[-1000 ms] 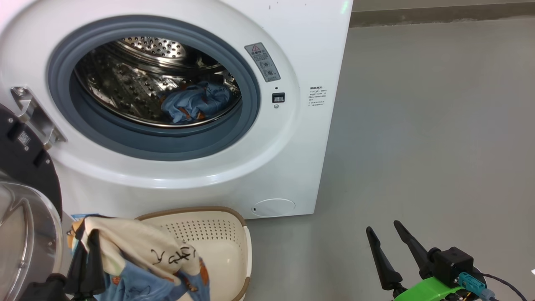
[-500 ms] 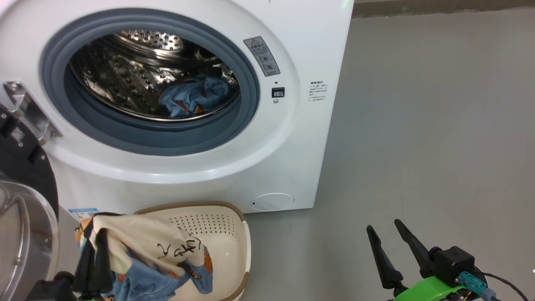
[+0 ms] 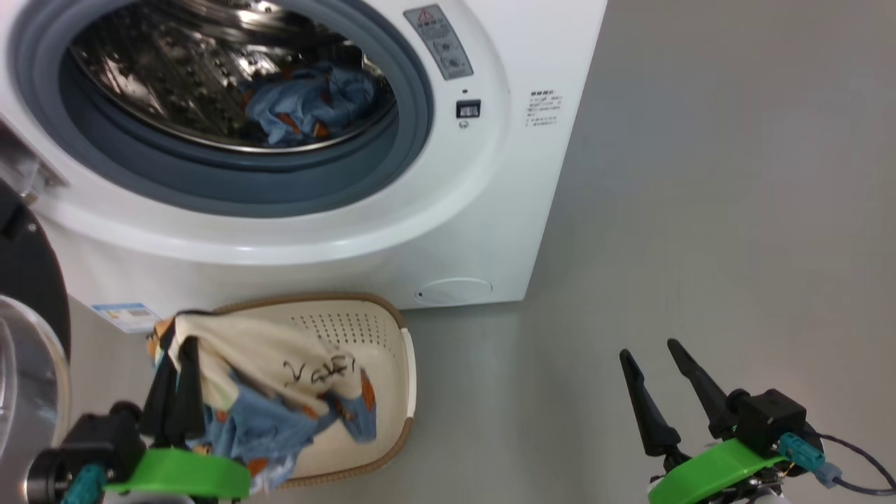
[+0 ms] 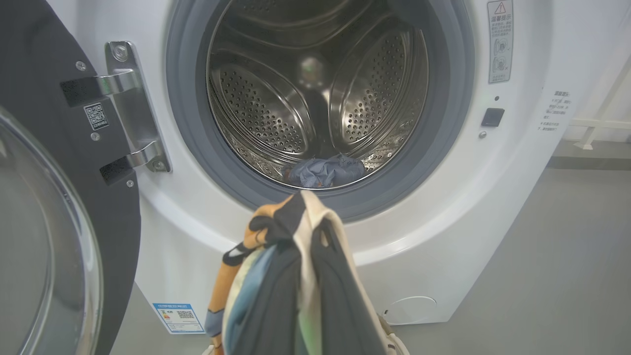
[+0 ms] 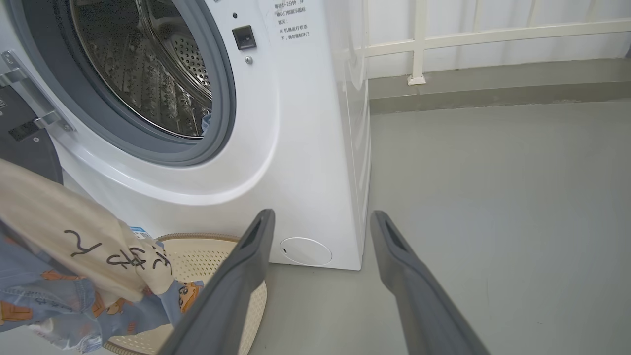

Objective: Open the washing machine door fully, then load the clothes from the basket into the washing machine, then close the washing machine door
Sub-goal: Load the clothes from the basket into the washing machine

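Note:
The washing machine point(image 3: 490, 175) stands with its door point(image 4: 44, 197) swung wide to the left on its metal hinge. A bundle of light-blue clothes point(image 3: 308, 105) lies at the bottom of the steel drum. My left gripper point(image 3: 175, 350) is shut on a cream and blue garment point(image 3: 280, 378), held up over the left part of the basket point(image 3: 381, 399). In the left wrist view the garment point(image 4: 305, 276) drapes over the shut fingers, just below the drum mouth. My right gripper point(image 3: 648, 348) hangs open and empty over the floor to the right.
The basket point(image 5: 207, 256) sits on the grey floor right against the machine's front, below the drum opening. The round filter cap point(image 3: 453, 288) is low on the machine. A white railing point(image 5: 419, 44) and a wall stand behind, and bare floor stretches to the right.
The head camera has tilted, so the machine and basket sit higher in the picture. The left gripper stays shut on the garment above the basket. The right gripper has moved slightly.

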{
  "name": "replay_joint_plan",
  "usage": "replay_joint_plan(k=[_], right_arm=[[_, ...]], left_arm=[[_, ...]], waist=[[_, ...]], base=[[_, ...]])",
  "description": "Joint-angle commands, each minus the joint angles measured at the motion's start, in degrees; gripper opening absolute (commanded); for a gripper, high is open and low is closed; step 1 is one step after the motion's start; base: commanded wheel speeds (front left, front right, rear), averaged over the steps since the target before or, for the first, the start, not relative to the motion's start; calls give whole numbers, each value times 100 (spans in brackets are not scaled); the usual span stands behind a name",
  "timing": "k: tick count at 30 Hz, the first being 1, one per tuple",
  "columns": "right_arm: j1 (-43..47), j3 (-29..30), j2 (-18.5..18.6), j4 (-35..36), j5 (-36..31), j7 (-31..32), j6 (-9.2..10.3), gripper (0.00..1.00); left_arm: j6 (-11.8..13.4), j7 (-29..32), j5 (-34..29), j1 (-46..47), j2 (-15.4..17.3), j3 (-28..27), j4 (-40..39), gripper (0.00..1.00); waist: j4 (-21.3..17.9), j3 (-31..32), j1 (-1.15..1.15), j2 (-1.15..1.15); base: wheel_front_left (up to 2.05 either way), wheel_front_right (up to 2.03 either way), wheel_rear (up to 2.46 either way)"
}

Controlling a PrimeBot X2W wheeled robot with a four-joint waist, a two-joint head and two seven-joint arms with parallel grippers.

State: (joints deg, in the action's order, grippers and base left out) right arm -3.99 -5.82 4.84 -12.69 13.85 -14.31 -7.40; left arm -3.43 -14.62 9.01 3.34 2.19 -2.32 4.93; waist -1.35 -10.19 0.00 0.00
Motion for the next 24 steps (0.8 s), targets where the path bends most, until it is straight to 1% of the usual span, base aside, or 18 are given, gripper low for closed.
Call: replay_joint_plan(k=[1, 8, 15, 24], right_arm=[[-183, -117, 33, 145, -36, -69, -9, 100], [-394, -148, 30, 183, -52, -69, -9, 100], [-533, -202, -16, 155, -32, -69, -9, 100], [-663, -268, -55, 128, 13, -69, -9, 100]], left_arm=[[44, -38, 56, 321, 70, -161, -85, 0], [-54, -38, 13, 1215, 109, -191, 353, 0], [-144, -38, -158, 2161, 338, -104, 1043, 0], [-145, -37, -290, 3477, 608, -25, 2082, 0]], waist=[[-16, -297, 0, 0], [-152, -728, 0, 0], [-444, -972, 0, 0], [-789, -1217, 0, 0]], base=[[0, 0, 0], [0, 0, 0], [0, 0, 0], [0, 0, 0]])
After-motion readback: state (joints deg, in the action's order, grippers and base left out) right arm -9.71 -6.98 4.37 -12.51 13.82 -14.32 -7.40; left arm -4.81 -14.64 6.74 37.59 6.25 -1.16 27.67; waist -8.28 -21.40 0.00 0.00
